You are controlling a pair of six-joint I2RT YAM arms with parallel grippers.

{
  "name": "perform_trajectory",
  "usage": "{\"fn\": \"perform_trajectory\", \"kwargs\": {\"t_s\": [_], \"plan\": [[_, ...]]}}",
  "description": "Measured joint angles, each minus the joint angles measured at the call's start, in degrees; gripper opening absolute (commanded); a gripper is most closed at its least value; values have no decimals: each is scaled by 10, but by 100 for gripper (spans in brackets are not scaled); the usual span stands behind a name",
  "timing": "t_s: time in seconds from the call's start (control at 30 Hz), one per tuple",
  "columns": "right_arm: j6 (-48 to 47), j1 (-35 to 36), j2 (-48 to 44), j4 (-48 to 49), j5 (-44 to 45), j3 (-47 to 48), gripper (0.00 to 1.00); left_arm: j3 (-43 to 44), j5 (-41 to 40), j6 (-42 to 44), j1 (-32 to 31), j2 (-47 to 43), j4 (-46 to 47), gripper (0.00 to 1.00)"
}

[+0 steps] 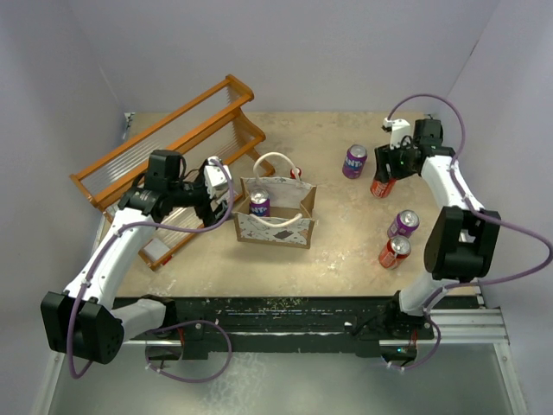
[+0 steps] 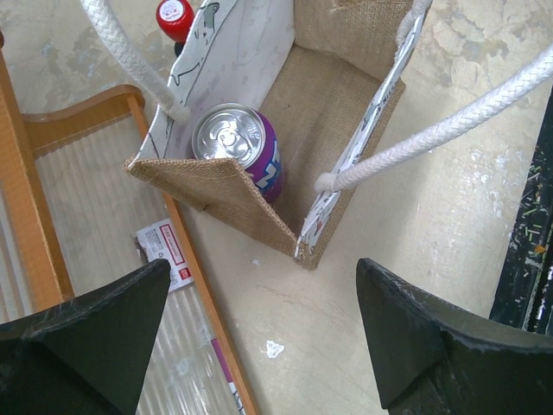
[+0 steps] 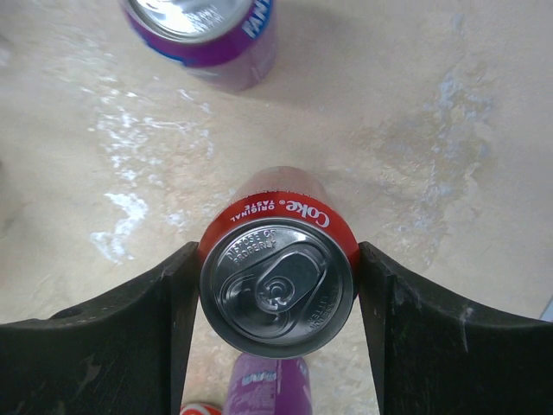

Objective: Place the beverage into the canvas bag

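Orange wooden rack (image 2: 39,242) at far left; white red-printed packet (image 2: 164,252) against its rail.

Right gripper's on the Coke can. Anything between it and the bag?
Nothing stands directly between the Coke can and the canvas bag. A purple Fanta can stands close beside that line, on the far side, so it may be brushed. A second purple can already sits in the bag's left end; the right part looks free.
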Motion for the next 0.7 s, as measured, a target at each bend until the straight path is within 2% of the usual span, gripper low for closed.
{"fn": "perform_trajectory", "kwargs": {"t_s": [0.17, 0.33, 0.53, 0.7], "plan": [[0, 3, -78, -21, -33, 8, 0, 0, -11, -2, 0, -5, 3, 90], [0, 29, -160, -39, -76, 36, 0, 0, -15, -47, 0, 1, 23, 87], [-12, 138, -238, -37, -130, 47, 0, 0, -12, -118, 0, 28, 59, 81], [-23, 201, -246, -43, -213, 50, 0, 3, -9, -176, 0, 56, 85, 75]]}}
